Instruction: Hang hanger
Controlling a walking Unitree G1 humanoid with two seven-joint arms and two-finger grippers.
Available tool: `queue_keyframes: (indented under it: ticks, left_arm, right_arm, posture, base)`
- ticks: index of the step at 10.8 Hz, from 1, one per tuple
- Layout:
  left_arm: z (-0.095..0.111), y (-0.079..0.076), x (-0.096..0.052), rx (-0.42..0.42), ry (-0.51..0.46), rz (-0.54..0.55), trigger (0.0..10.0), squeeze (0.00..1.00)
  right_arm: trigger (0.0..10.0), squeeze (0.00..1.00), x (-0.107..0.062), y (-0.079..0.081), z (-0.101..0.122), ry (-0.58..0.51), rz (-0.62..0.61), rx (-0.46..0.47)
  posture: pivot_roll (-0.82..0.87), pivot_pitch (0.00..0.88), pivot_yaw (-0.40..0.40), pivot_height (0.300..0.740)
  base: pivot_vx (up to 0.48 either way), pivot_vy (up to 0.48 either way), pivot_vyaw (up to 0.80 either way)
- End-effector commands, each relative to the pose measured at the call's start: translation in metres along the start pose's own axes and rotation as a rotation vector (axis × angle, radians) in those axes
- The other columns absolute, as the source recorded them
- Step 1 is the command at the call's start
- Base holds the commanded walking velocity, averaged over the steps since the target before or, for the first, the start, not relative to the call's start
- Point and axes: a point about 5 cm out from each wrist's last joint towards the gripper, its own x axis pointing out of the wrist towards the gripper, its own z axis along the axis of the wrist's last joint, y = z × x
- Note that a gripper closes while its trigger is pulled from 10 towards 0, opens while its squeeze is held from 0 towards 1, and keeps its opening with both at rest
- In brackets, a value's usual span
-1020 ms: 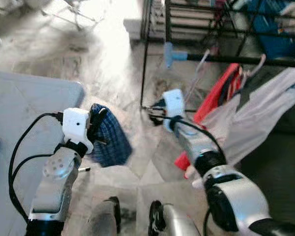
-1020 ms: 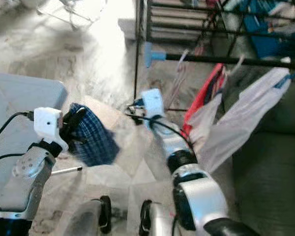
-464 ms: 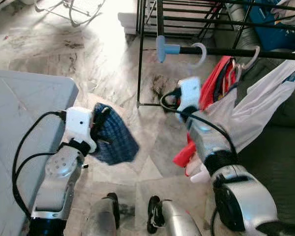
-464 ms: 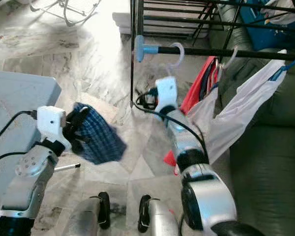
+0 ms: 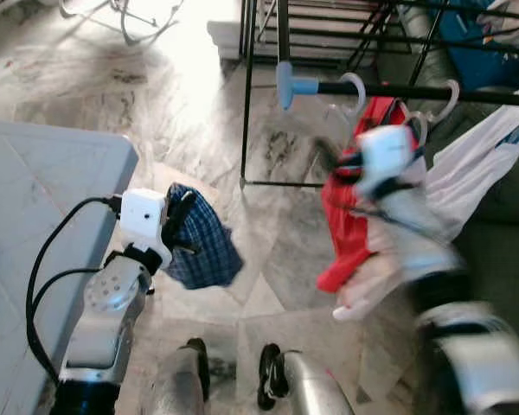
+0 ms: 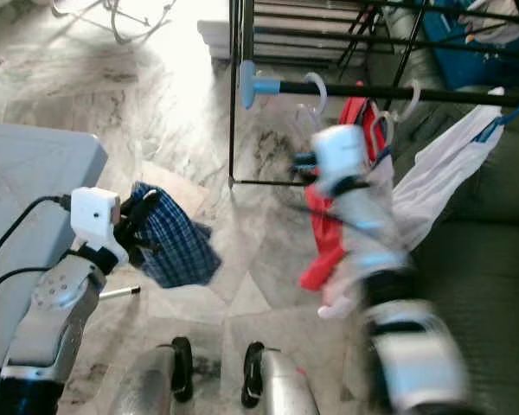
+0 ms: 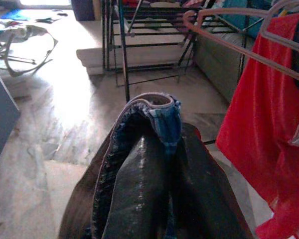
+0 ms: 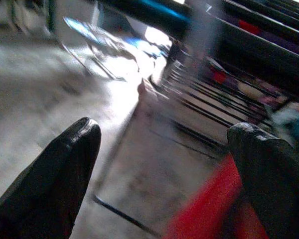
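Note:
My left gripper (image 5: pixel 178 226) is shut on a blue plaid garment (image 5: pixel 204 249) that hangs from it above the floor; its dark fingers (image 7: pixel 139 184) pinch the cloth's hem (image 7: pixel 162 112). A black clothes rail (image 5: pixel 432 92) with a blue end cap (image 5: pixel 292 85) crosses the upper right. White hanger hooks (image 5: pixel 355 85) sit on it, carrying a red garment (image 5: pixel 346 220) and a white garment (image 5: pixel 477 169). My right gripper (image 5: pixel 327 158), blurred in motion, is raised just below the rail by the red garment. It is open, its fingers (image 8: pixel 82 142) wide apart with nothing between them.
A grey table (image 5: pixel 43 173) stands on my left. A dark sofa (image 5: pixel 502 251) is at the right behind the hanging clothes. A black rack (image 5: pixel 329 26) stands at the back, and a chair frame (image 5: pixel 143 13) at the far left. Marble floor lies ahead.
My right arm has swung up and to the right, toward the rail and the red garment. The left gripper keeps its hold on the plaid garment, nearly still.

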Motion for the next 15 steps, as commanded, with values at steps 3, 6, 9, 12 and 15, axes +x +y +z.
queue_keyframes:
  ticks: [3, 6, 9, 12, 15]
  left_arm:
    - [-0.007, -0.007, 0.005, 0.001, 0.028, -0.026, 10.0, 0.00]
    - [-0.007, -0.009, 0.007, -0.001, 0.030, -0.035, 10.0, 0.00]
    - [-0.006, -0.009, 0.007, -0.009, 0.020, -0.029, 10.0, 0.00]
    - [-0.006, -0.009, 0.009, -0.009, 0.022, -0.036, 10.0, 0.00]
    - [-0.004, -0.010, 0.012, -0.002, 0.014, -0.042, 10.0, 0.00]
  right_arm:
    - [10.0, 0.00, -0.005, -0.002, -0.034, 0.261, 0.073, 0.121]
    - [7.5, 0.00, 0.000, 0.019, -0.043, 0.339, 0.156, 0.164]
    - [10.0, 0.00, -0.004, 0.005, -0.050, 0.416, 0.050, 0.111]
    - [10.0, 0.00, 0.001, -0.013, -0.033, 0.276, -0.131, 0.128]
    - [10.0, 0.00, 0.029, 0.007, 0.010, 0.054, -0.110, 0.203]
  posture:
    - [0.08, 0.201, -0.107, 0.740]
    - [0.10, 0.188, -0.116, 0.740]
    - [0.10, 0.183, -0.117, 0.740]
    - [0.08, 0.182, -0.104, 0.740]
    - [0.10, 0.173, -0.110, 0.740]
  base:
    - [0.000, 0.000, 0.00]
    - [0.000, 0.000, 0.00]
    - [0.000, 0.000, 0.00]
    - [0.000, 0.000, 0.00]
    - [0.000, 0.000, 0.00]
